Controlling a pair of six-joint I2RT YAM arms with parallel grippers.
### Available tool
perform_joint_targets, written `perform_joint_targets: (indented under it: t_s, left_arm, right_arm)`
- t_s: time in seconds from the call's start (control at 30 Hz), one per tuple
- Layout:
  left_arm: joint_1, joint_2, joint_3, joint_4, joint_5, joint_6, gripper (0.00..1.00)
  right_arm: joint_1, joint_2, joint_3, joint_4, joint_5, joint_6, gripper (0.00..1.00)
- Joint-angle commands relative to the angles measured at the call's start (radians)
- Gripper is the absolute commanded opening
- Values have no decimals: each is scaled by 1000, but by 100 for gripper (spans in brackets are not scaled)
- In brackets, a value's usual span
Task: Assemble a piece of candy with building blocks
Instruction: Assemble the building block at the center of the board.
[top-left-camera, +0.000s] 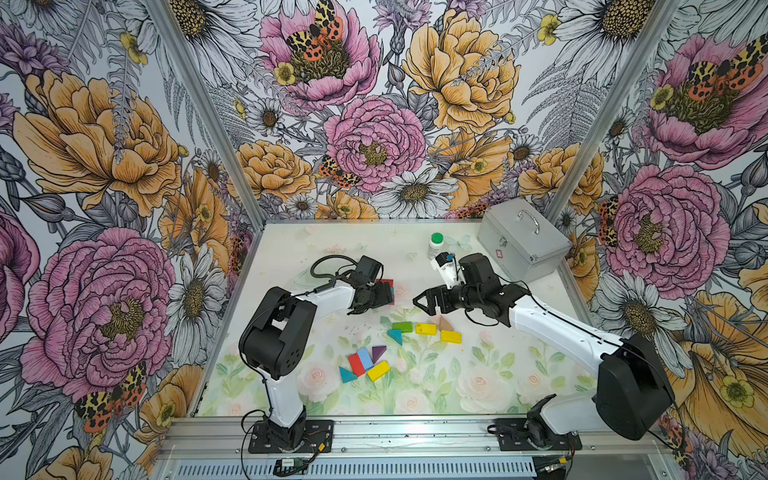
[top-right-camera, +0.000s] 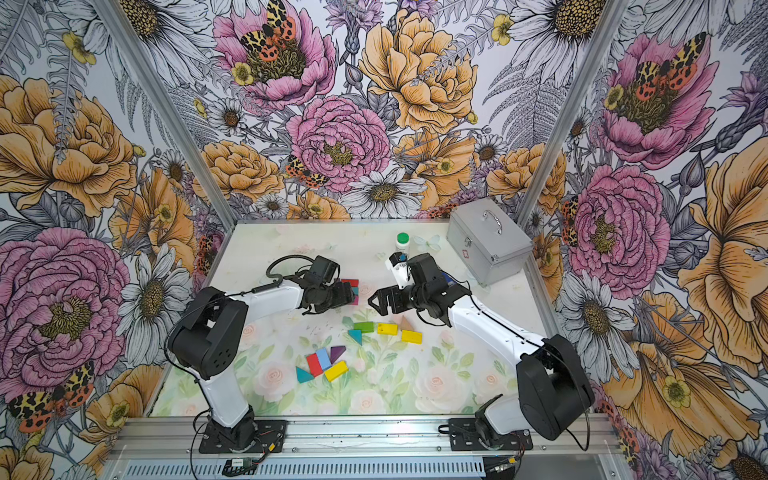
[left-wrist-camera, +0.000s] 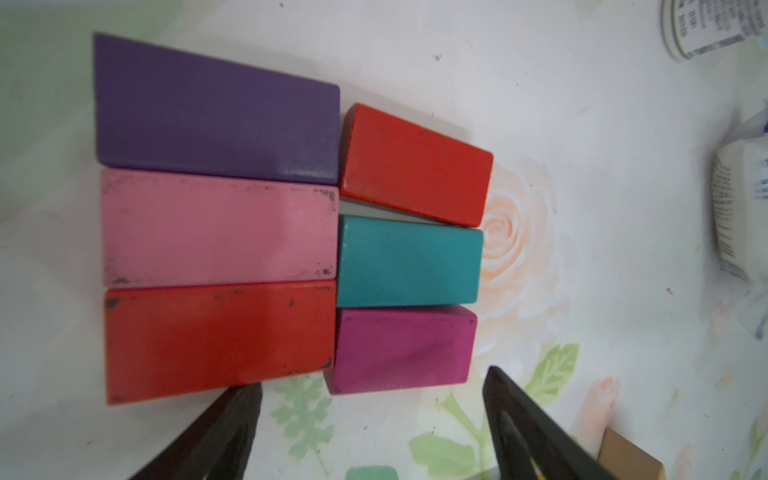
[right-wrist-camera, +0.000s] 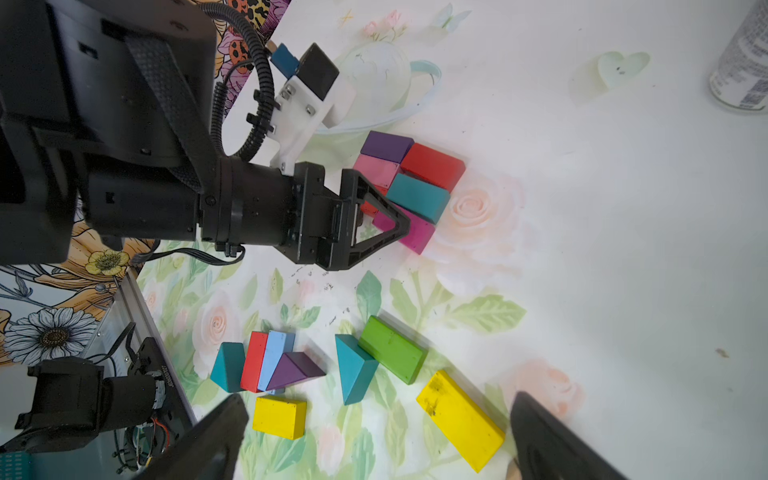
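My left tool (left-wrist-camera: 372, 380) is spread, nothing pinched. Its tips sit right at the edge of the packed patch of blocks, one by the corner of the long red block (left-wrist-camera: 216, 336), the other just beside the magenta block (left-wrist-camera: 401, 351). Can't tell if either tip actually touches.

That patch sits about mid-worktop (top-left-camera: 286, 245), a bit toward the back edge. The purple block (left-wrist-camera: 216, 112), pink block (left-wrist-camera: 216, 232) and long red block lie side by side. The short red block (left-wrist-camera: 415, 166), teal block (left-wrist-camera: 409, 259) and magenta block butt against their ends. The short red one is skewed a little, with a thin gap next to the teal.

My right tool (top-left-camera: 424, 301) is wide apart too and empty, hanging just right of the patch and pointing at it.

Loose stuff toward the front edge:
- green block (top-left-camera: 402, 326) with a teal triangle (top-left-camera: 395, 336) touching it
- two yellow blocks (top-left-camera: 426, 329) (top-left-camera: 451, 336) and a tan triangle (top-left-camera: 445, 323) beside them
- nearer the front, a bunch: small red block (top-left-camera: 356, 364), light blue block (top-left-camera: 365, 358), purple triangle (top-left-camera: 378, 353), another yellow block (top-left-camera: 378, 370), second teal triangle (top-left-camera: 347, 375)

The back right corner has a silver case (top-left-camera: 521, 239), with a white bottle (top-left-camera: 435, 245) near it.
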Motion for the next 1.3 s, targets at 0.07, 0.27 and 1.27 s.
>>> perform_joint_targets:
  t_s: [0.07,0.27,1.27]
  left_arm:
    - [14,-49,-42,-25,34,17,84]
    - [44,-194,-108,-71,60,43,84]
    - [-103,93,171,-131,66,12,84]
  right_arm:
    - [-8,-1,0,-3,16,-8,100]
    - [-9,-33,-13,-17,23,-5,100]
    - [-43,-130,-80,-66,48,-11,100]
